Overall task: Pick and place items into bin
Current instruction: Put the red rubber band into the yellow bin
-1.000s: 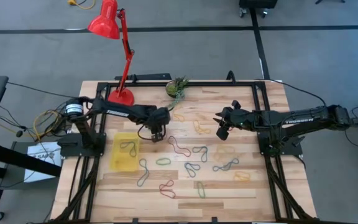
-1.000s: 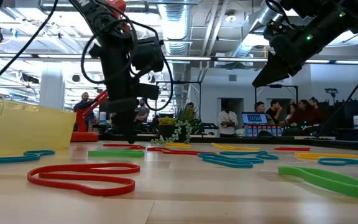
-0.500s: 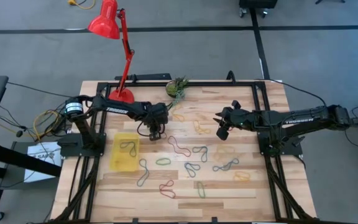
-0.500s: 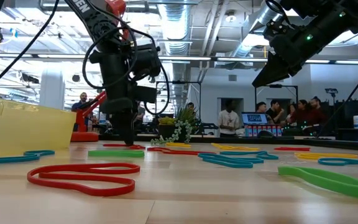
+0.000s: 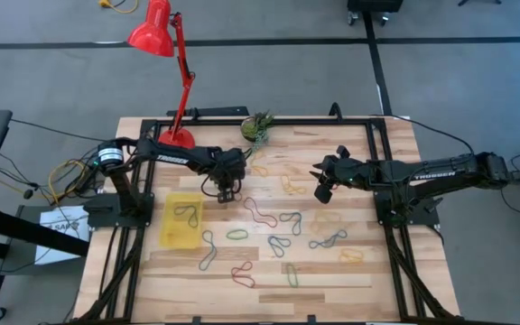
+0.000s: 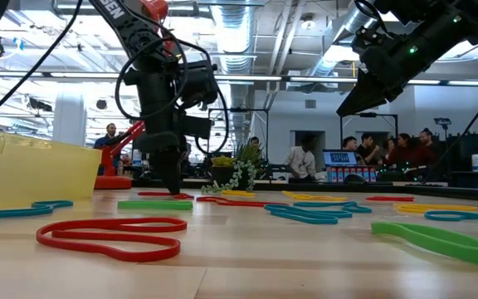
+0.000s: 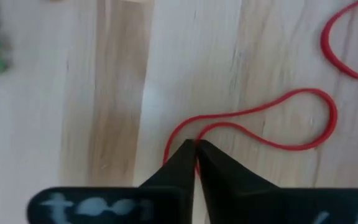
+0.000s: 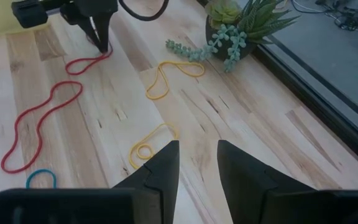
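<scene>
Pinching a rubber band off flat wood is fiddly, and that's where things stand: the left claw (image 7: pixel 195 149) has snapped shut right on the near end of a red band (image 7: pixel 272 121), tips down on the bench (image 5: pixel 350 271). The loop lies flat just past the tips, close to the middle of the bench and a short way from the bin (image 5: pixel 181 219), which already has a dark band in it.

These bands look feather-light, floppy and a bit grippy, so weight shouldn't matter. My guess is the trouble is how thin they are: easy to miss, and they'll stretch or flick loose if only half caught. Grabbing one strand at a bend, like here, seems about right, since the rest should just dangle and follow.

Compared with a second ago, the left arm has come down slightly to the bench, and its fingers have gone from apart to closed. The right claw (image 8: pixel 196 163) hasn't budged: it hangs open above the bench over by the yellow bands (image 8: pixel 166 76), holding nothing. The other bands, spread over the bench, look unmoved.
</scene>
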`<state>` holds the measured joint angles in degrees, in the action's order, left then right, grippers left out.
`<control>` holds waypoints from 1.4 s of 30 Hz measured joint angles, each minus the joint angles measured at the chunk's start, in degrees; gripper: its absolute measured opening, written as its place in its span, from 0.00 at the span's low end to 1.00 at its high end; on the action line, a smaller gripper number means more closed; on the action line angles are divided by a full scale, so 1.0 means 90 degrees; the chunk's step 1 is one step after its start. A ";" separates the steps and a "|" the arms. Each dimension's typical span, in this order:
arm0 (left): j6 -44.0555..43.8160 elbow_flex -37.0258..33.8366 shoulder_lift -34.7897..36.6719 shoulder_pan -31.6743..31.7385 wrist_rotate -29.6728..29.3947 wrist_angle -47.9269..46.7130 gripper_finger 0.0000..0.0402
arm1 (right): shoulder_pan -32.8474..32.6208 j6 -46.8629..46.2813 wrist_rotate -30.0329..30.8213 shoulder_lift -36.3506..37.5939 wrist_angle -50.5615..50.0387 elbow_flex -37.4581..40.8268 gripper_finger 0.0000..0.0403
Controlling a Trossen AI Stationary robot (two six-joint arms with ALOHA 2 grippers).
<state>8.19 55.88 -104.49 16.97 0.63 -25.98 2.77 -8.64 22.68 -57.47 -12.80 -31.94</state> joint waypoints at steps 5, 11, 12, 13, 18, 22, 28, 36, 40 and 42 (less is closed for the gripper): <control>-0.0311 0.0167 0.0276 -0.0005 -0.0033 -0.0336 0.00 | 0.0000 0.0002 0.0005 0.0000 0.0003 0.0002 0.25; -0.0397 0.0513 0.1286 -0.0026 -0.0211 -0.1040 0.00 | 0.0000 0.0002 0.0005 -0.0002 -0.0002 0.0002 0.25; -0.0466 0.0544 0.1438 -0.0051 -0.0283 -0.1278 0.00 | 0.0000 0.0002 0.0001 0.0000 -0.0001 0.0002 0.25; -0.0529 0.0562 0.1607 -0.0069 -0.0316 -0.1491 0.00 | 0.0002 0.0002 0.0000 0.0000 0.0002 0.0002 0.25; -0.0796 0.0767 0.2733 -0.0267 -0.0335 -0.2185 0.00 | 0.0000 0.0002 -0.0002 -0.0001 0.0000 0.0002 0.25; -0.0890 0.0778 0.3636 -0.0537 -0.0336 -0.2698 0.00 | 0.0001 0.0002 -0.0002 -0.0001 0.0002 0.0002 0.25; -0.1496 0.0775 0.4686 -0.1138 -0.0691 -0.4014 0.00 | 0.0000 0.0002 0.0005 -0.0002 0.0002 0.0002 0.25; -0.2817 0.0772 0.5452 -0.1969 -0.0664 -0.5598 0.00 | 0.0002 0.0010 0.0012 -0.0002 0.0004 0.0002 0.25; -0.3358 0.0772 0.5562 -0.2349 -0.0612 -0.6004 0.00 | 0.0000 0.0011 0.0015 -0.0002 0.0007 0.0002 0.25; -0.3613 0.0772 0.5576 -0.2514 -0.0605 -0.6172 0.00 | 0.0000 0.0012 0.0015 -0.0002 0.0000 0.0002 0.25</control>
<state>-24.32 62.83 -54.31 -5.66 -4.82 -81.53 2.76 -8.54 22.81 -57.49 -12.80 -31.92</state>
